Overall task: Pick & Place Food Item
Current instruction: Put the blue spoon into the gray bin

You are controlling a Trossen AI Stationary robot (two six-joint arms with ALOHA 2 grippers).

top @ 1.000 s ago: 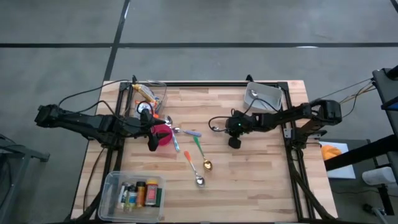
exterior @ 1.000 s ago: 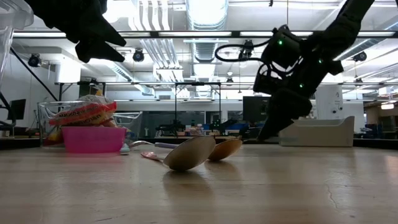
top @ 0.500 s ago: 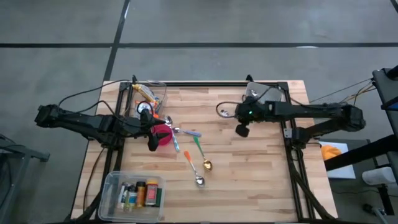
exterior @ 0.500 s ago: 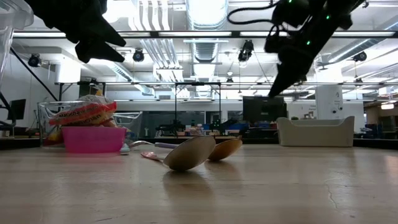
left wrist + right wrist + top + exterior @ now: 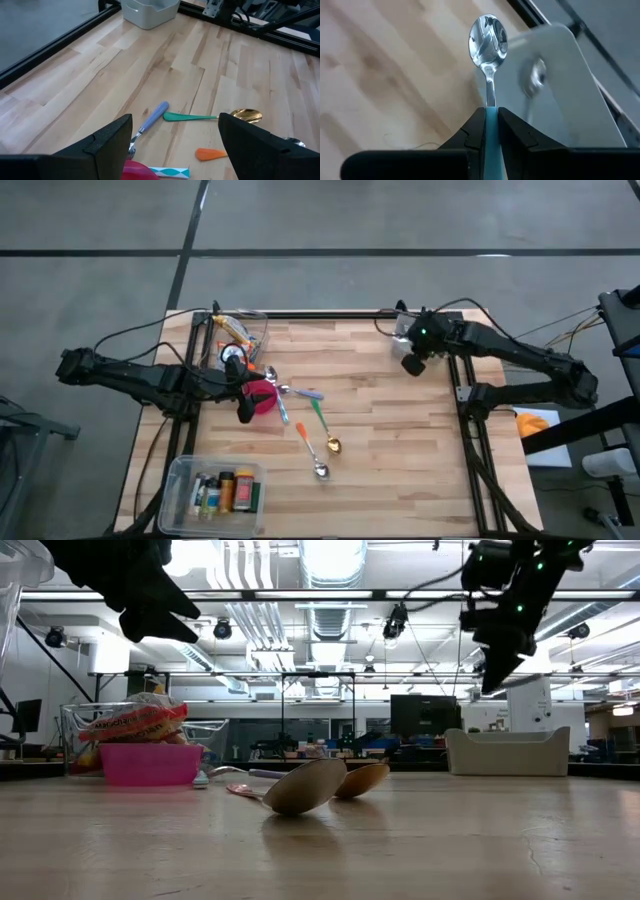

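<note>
My right gripper (image 5: 491, 112) is shut on a spoon with a light-blue handle and a shiny metal bowl (image 5: 488, 40). It hangs high over the table's far right corner (image 5: 412, 365), by the white bin (image 5: 555, 90). My left gripper (image 5: 175, 122) stands open above the pink bowl (image 5: 262, 396) at the left, touching nothing. A snack bag (image 5: 135, 722) lies in a clear container (image 5: 240, 332) at the far left. My right gripper pinches the spoon's light-blue handle (image 5: 491, 125) between its two fingers. The spoon lies along the fingers, its metal bowl sticking out past their tips. The fingers slant down from above. The spoon is lifted clear, its bowl over the bin's near rim.
Several coloured spoons (image 5: 322, 442) lie loose on the middle of the wooden table (image 5: 400, 450). A clear open box with small bottles (image 5: 215, 492) sits at the near left. Black rails (image 5: 470, 430) run along the table's sides.
My right gripper has risen from low over the table's middle and swung toward the far right corner, ending high beside the white bin. It has tipped more steeply downward and stayed shut.
</note>
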